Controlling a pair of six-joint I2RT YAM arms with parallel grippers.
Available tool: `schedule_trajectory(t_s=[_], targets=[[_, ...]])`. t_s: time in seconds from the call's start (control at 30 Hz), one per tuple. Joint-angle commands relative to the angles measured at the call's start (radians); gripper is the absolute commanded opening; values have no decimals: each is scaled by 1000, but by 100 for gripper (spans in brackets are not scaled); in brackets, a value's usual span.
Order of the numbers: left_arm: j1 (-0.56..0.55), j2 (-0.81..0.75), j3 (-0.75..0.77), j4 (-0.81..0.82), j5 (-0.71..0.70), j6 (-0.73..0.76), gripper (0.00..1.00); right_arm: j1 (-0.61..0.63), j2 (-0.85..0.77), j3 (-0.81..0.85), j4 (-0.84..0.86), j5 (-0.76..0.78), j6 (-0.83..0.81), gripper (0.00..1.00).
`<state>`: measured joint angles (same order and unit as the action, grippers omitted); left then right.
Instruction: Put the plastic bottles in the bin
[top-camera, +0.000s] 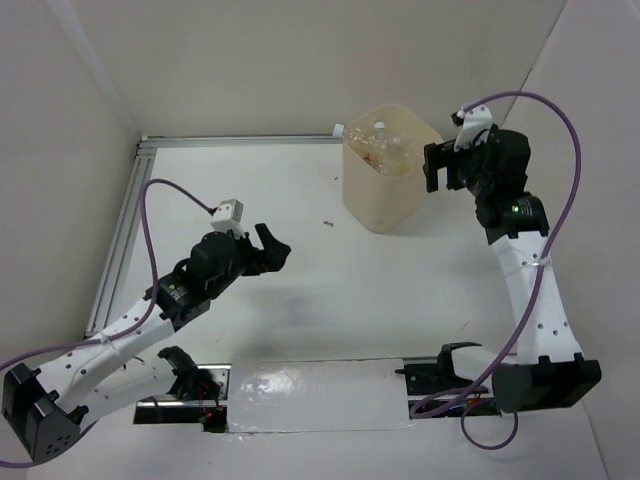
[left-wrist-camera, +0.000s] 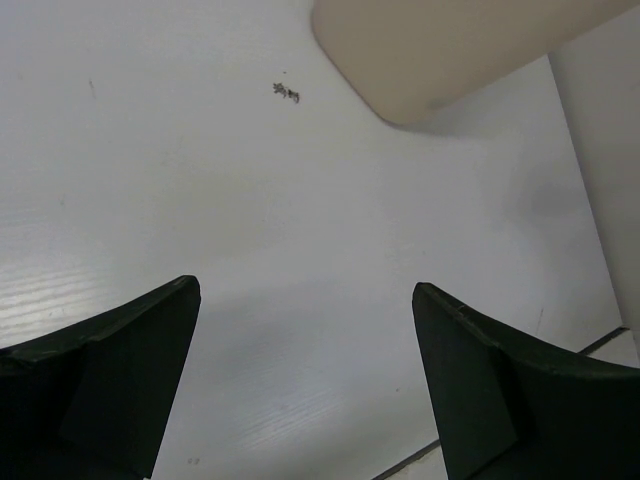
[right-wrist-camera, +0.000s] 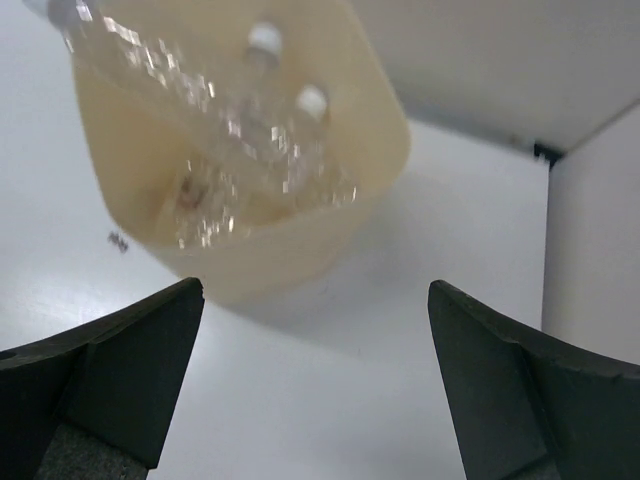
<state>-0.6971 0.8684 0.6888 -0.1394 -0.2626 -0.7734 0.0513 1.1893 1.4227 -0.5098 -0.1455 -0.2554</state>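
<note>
The cream-beige bin (top-camera: 383, 200) stands at the back of the table, right of centre. Several clear crinkled plastic bottles (top-camera: 392, 148) with white caps lie inside it; one bottle's white cap (top-camera: 340, 130) pokes over the left rim. The right wrist view shows the bin (right-wrist-camera: 280, 260) from above with the bottles (right-wrist-camera: 250, 140) in it. My right gripper (top-camera: 432, 167) is open and empty, raised just right of the bin's rim. My left gripper (top-camera: 272, 248) is open and empty over the bare table, well left of the bin. The left wrist view shows mostly bare table, with part of the bin's lower wall (left-wrist-camera: 450, 50) at the top.
A small dark speck (top-camera: 328, 223) lies on the table left of the bin. An aluminium rail (top-camera: 115, 240) runs along the table's left edge and back. White walls close the left, back and right. A shiny sheet (top-camera: 315, 395) lies between the arm bases.
</note>
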Motion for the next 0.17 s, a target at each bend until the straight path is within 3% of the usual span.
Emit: schedule_trajectory(t_s=[0.0,0.13], targets=[[7,33,67,17,69,65,100,-5,-129,-134,-50,80,71,100],[27,52,87,-2,117,109,100,-25,-270,-274,-50,80,102,100]])
